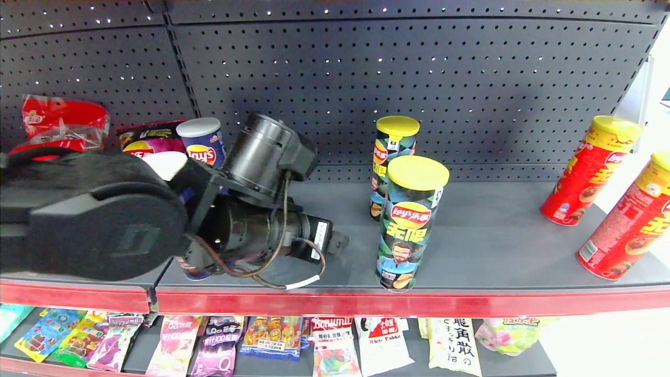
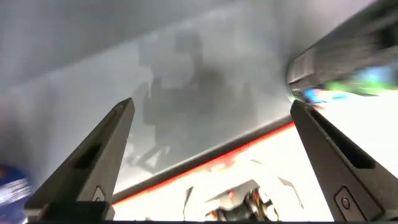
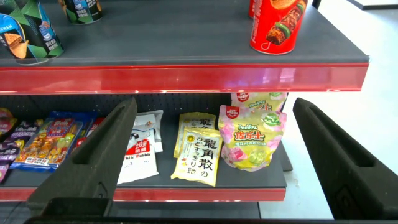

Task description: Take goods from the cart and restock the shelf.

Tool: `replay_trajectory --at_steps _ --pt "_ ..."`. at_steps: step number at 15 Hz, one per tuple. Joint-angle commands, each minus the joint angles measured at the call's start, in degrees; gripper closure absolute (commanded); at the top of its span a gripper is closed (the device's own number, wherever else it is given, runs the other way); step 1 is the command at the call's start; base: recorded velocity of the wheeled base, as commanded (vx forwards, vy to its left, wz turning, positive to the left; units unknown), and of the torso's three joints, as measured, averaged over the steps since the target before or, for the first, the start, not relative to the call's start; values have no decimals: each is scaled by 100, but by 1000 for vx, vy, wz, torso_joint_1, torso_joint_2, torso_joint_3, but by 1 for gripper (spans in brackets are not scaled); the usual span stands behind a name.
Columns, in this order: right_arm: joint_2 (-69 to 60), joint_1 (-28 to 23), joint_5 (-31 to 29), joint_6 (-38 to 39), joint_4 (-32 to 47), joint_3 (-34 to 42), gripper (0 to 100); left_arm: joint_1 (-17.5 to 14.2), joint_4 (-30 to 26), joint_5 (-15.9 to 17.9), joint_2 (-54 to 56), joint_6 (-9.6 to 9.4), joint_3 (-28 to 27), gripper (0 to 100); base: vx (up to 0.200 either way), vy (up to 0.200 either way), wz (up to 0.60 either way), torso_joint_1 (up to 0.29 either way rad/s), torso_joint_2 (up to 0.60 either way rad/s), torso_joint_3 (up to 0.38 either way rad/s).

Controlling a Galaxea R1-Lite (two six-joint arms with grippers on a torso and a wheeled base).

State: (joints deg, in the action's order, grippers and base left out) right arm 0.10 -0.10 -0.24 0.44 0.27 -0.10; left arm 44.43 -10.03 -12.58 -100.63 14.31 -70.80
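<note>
Tools spread and empty: the left tool [image 2: 212, 104] hangs low over the shelf [image 1: 497, 246], likely at a gap awaiting stock; the right tool [image 3: 214, 102] faces the shelf front. A yellow-lidded chip can [image 1: 411, 222] stands upright mid-shelf.

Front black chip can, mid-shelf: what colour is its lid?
Yellow. The lid of that can shows best in the head view.

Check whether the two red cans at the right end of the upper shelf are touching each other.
Apart. The head view shows a continuous gap between the rear red can and the front red can, with grey shelf showing between their bases.
</note>
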Motion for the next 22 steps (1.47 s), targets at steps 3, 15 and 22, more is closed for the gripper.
replay_trajectory --at_steps 3,15,22 --pt "8 1 -2 0 0 1 0 487 19 107 1608 -816 743 0 0 0 0 0 0 0" --pt "8 1 -2 0 0 1 0 -3099 -254 -8 7602 -1537 4540 0 0 0 0 0 0 0" --pt "8 1 -2 0 0 1 0 -4848 -1660 -122 9527 -851 5648 0 0 0 0 0 0 0"
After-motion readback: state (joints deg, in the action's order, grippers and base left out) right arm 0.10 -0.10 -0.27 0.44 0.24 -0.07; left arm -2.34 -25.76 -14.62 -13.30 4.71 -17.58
